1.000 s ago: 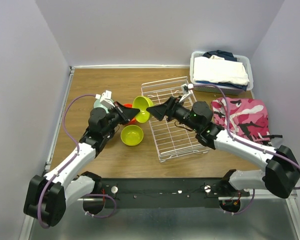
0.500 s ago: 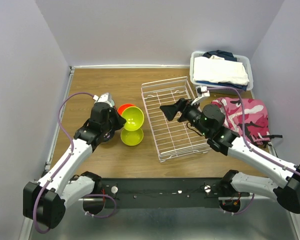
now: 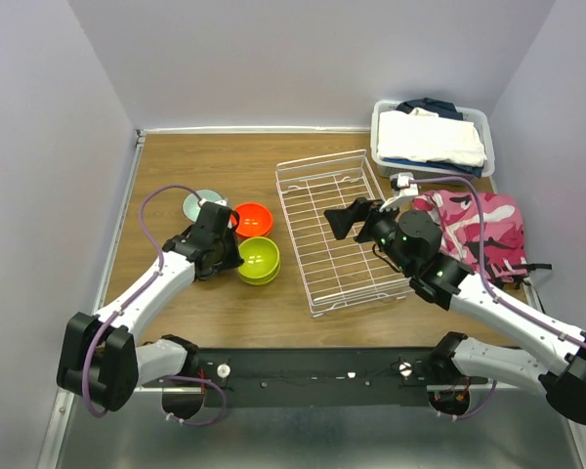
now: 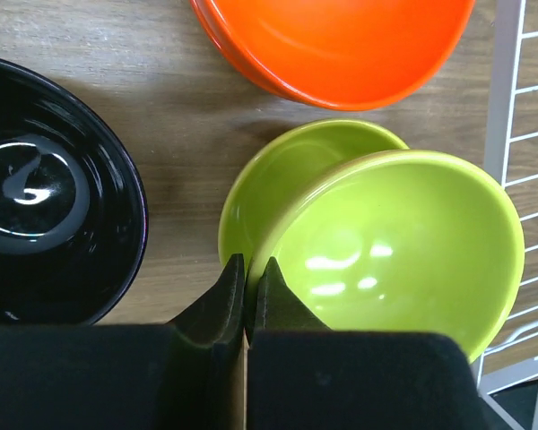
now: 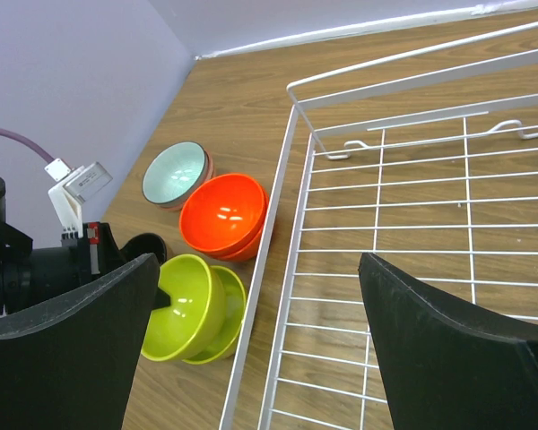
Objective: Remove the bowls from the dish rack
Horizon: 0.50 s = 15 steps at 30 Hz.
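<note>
My left gripper (image 4: 248,269) is shut on the near rim of a lime-green bowl (image 4: 403,242). That bowl sits tilted inside a second lime-green bowl (image 4: 269,179) on the table. Behind them lies an orange bowl (image 3: 253,219), nested in another orange one, and a pale blue bowl (image 3: 200,203). A bowl with a dark inside (image 4: 45,197) stands left of the fingers. The white wire dish rack (image 3: 332,234) holds no bowl that I can see. My right gripper (image 3: 347,217) hangs open above the rack's left half, with nothing between its fingers (image 5: 81,340).
A white bin of folded clothes (image 3: 430,137) stands at the back right. A pink camouflage cloth (image 3: 469,230) lies right of the rack. The bowls cluster close to the rack's left rim (image 5: 269,269).
The left arm has brought the lime-green bowl down from beside the rack into the other green bowl. My right gripper has let go of it, opened wide and drawn back over the rack.
</note>
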Available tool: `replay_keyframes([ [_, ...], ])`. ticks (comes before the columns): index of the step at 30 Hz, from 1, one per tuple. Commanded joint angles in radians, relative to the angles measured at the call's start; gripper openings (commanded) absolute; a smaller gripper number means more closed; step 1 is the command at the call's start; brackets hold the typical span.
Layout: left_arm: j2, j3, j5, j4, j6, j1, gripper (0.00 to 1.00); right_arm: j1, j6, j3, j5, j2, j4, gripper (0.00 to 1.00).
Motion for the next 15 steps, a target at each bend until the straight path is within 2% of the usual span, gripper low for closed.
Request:
replay_keyframes([
  [1, 0.033, 0.024, 0.026, 0.025, 0.021, -0.017, 0.11, 0.0, -0.017, -0.017, 0.038, -0.022, -0.006, 1.0],
  [3, 0.055, 0.024, 0.027, 0.026, 0.022, -0.023, 0.15, 0.0, -0.017, -0.014, 0.037, -0.021, -0.01, 1.0],
  [5, 0.062, 0.021, 0.019, 0.026, 0.025, -0.026, 0.24, 0.0, -0.019, -0.014, 0.037, -0.024, -0.012, 1.0],
  [9, 0.055, 0.018, -0.007, 0.025, 0.03, -0.034, 0.29, 0.0, -0.019, -0.018, 0.04, -0.026, -0.012, 1.0],
  [13, 0.026, 0.013, -0.031, 0.035, 0.032, -0.037, 0.45, 0.0, -0.025, -0.014, 0.044, -0.024, -0.015, 1.0],
  [15, 0.0, 0.011, -0.051, 0.037, 0.032, -0.038, 0.5, 0.0, -0.028, -0.011, 0.055, -0.022, -0.018, 1.0],
])
